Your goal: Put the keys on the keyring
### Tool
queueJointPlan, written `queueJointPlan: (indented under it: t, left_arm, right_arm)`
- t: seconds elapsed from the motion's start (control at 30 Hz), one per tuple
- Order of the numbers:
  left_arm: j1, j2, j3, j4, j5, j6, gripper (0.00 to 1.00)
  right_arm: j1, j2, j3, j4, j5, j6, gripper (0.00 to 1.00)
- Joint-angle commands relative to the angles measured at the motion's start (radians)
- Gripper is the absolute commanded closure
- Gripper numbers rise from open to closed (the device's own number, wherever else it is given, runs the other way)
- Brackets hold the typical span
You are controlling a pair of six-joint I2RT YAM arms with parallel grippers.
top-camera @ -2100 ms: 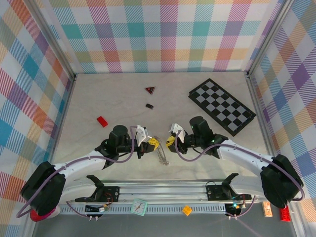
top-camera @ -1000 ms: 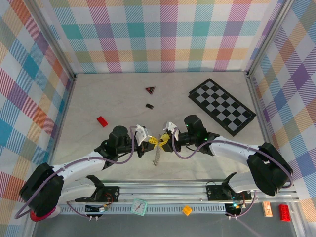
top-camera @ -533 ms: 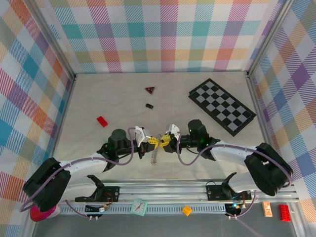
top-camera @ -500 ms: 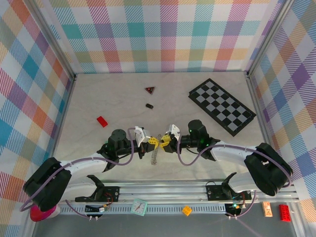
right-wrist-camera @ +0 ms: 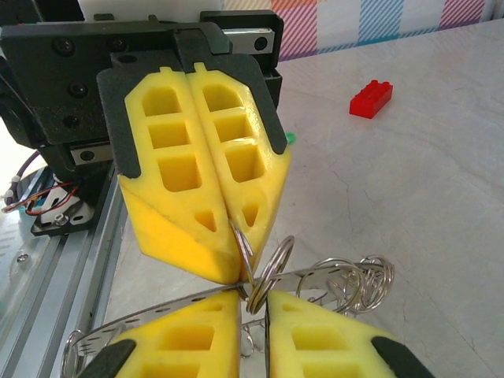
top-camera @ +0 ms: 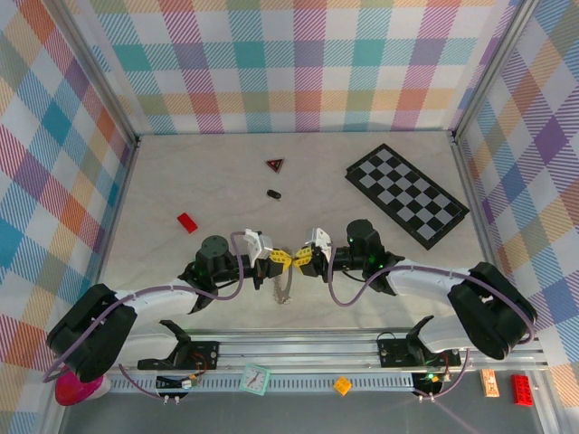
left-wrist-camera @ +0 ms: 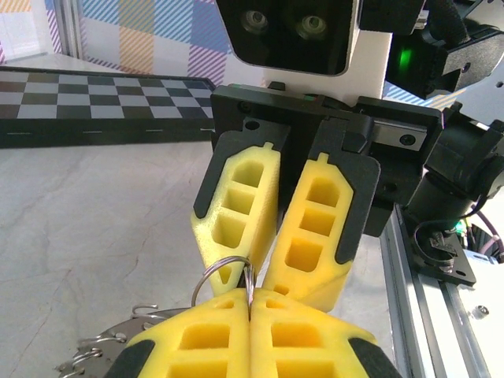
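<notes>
The left gripper [left-wrist-camera: 250, 303] is pinching the keyring [left-wrist-camera: 223, 259], fingers pressed together; the right gripper [right-wrist-camera: 253, 303], directly opposite, is standing slightly spread around it.

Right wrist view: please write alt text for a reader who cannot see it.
The shut left gripper pinches the keyring in its yellow fingertips, opposite the right gripper, whose fingers flank the ring. The keys trail beside them; a red brick lies on the table beyond.

Pastel plaid walls [top-camera: 308, 63] close in the pale, marble-patterned worktop [top-camera: 199, 181] on three sides. An aluminium rail [top-camera: 298, 348] runs along its near edge, and the light is even.
</notes>
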Motion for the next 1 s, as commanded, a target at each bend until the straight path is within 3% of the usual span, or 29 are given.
queueJointPlan:
  t: [0.0,0.27,0.63,0.97]
  left_arm:
    - [-0.007,0.012,0.001,0.064,0.07,-0.01,1.0]
    - [-0.004,0.001,-0.004,0.069,0.066,-0.007,1.0]
    - [-0.001,0.001,-0.007,0.119,0.074,-0.038,1.0]
    - [-0.001,0.033,-0.009,0.24,0.088,-0.101,1.0]
  right_arm:
    - [0.011,-0.033,0.037,0.038,-0.062,-0.015,0.78]
    - [0.0,-0.07,0.009,-0.131,0.108,-0.043,0.67]
    - [-0.001,-0.288,-0.04,-0.368,0.191,-0.108,0.62]
    - [-0.001,-0.314,0.023,-0.332,0.016,-0.067,0.74]
